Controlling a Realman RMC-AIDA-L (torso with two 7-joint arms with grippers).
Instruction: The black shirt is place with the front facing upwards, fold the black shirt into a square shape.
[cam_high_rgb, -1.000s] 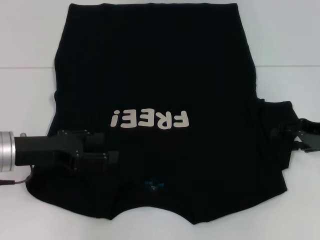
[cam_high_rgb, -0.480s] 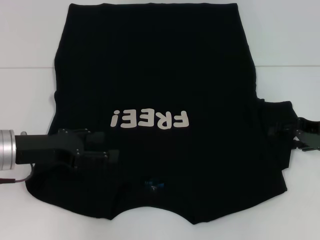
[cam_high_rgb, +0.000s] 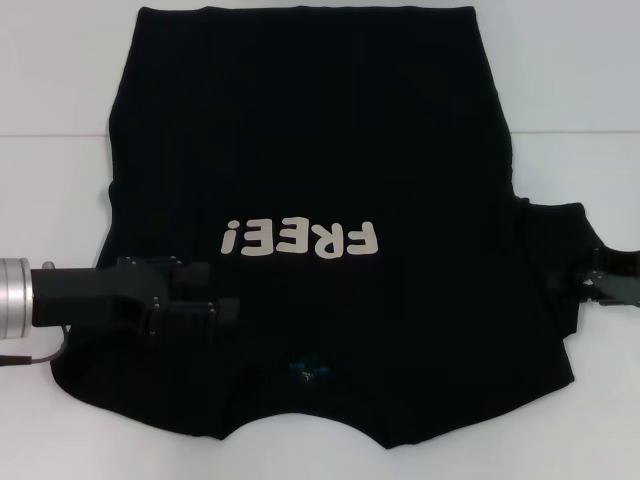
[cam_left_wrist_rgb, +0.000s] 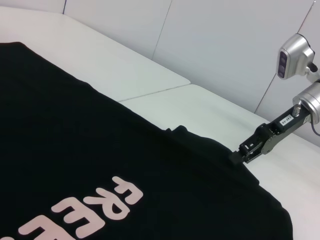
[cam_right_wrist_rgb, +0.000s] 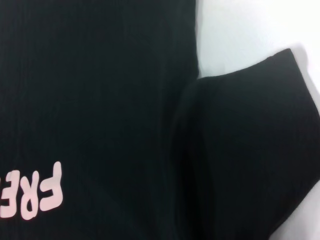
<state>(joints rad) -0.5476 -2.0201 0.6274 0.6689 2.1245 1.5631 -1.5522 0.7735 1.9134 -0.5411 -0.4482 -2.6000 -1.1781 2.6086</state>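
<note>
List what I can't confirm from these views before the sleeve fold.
- Left end effector, head view: black on the black cotton "FREE!" T-shirt, so its grip is unreadable.
- Right end effector, head view: cut by the edge.
- Left sleeve: covered by the arm.

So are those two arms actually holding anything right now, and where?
It cannot be told for sure. The left end effector lies over the black shirt near its left sleeve; the right end effector meets the right sleeve's edge.

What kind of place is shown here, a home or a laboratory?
Probably a laboratory or test bench: a bare white table, plain white wall panels, and only the black shirt between the left gripper and right gripper.
</note>
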